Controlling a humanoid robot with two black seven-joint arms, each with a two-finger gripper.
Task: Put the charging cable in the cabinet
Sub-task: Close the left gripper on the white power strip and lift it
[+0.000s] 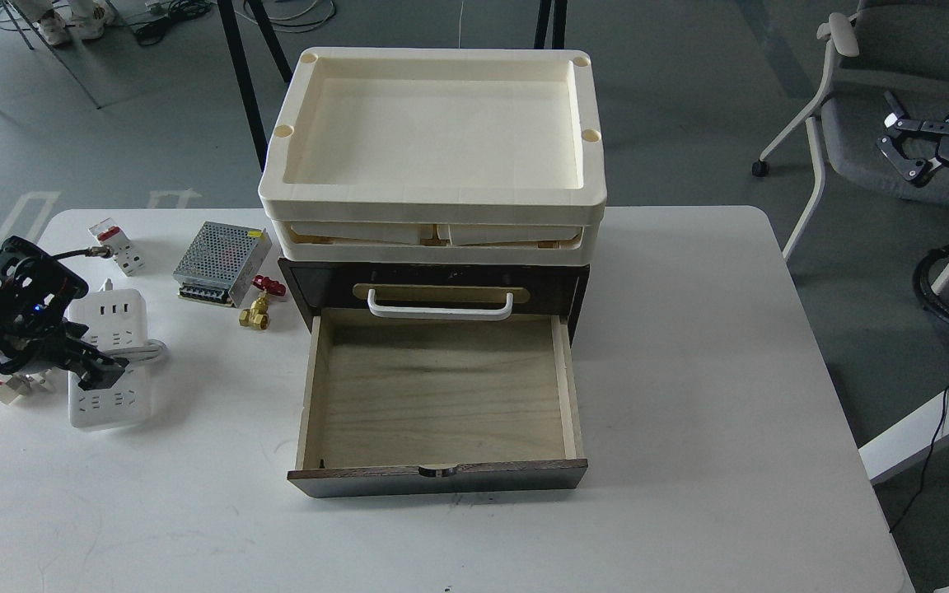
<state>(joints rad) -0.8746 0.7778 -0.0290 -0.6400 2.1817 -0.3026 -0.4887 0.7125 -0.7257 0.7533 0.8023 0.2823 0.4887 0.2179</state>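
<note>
The charging cable (112,402), a flat white power strip with its cord coiled around the middle, lies on the white table (689,371) at the far left. My left gripper (100,372) is down on the strip's middle, over the coiled cord; it is dark and its fingers cannot be told apart. The cabinet (322,284) stands mid-table, its pale plywood drawer (437,395) pulled open and empty, below a second drawer front with a white handle (440,309). My right gripper (895,144) hangs open and empty off the table at the far right.
Cream trays (433,132) are stacked on the cabinet. A perforated metal power-supply box (221,259) and a brass valve with a red handle (259,309) lie between strip and cabinet; a small white-and-red breaker block lies behind the strip. A grey chair (862,140) stands behind my right gripper.
</note>
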